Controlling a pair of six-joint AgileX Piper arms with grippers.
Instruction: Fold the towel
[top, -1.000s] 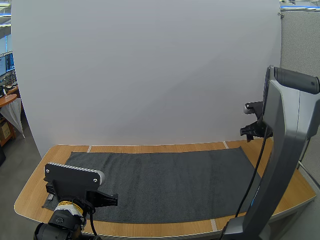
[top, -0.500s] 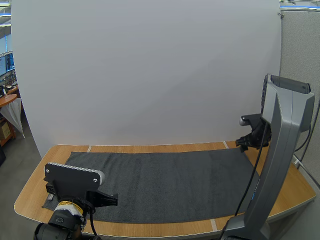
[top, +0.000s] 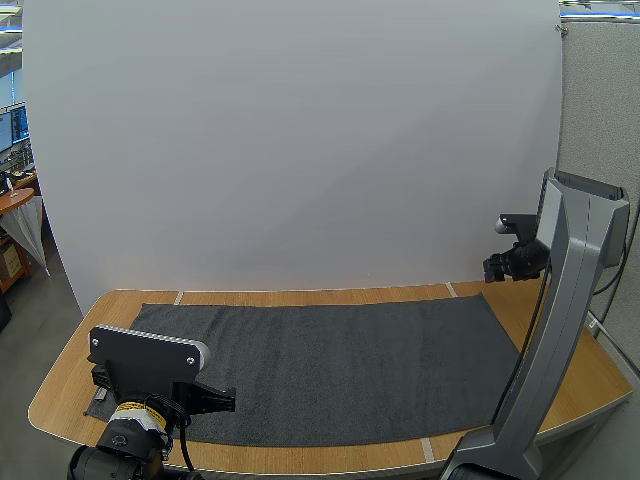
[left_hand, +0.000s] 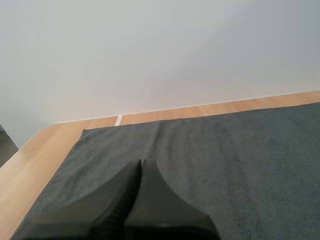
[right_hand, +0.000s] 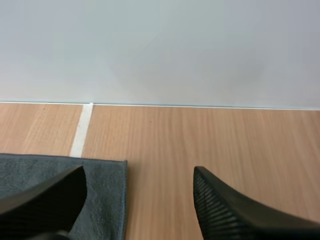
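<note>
Towel (top: 340, 370) dark grey, plain. Table (top: 60, 385) light wood, white tape strips (right_hand: 81, 130). Left hand (left_hand: 141, 165), right hand (right_hand: 139, 172) black.

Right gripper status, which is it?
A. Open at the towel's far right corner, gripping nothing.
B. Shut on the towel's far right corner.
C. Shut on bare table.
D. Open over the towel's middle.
A: the right gripper has its fingers standing apart in the right wrist view, and the corner of the towel lies flat on the table between them, unpinched.

No text or number is legible (the yellow band (top: 131, 408) included).
</note>
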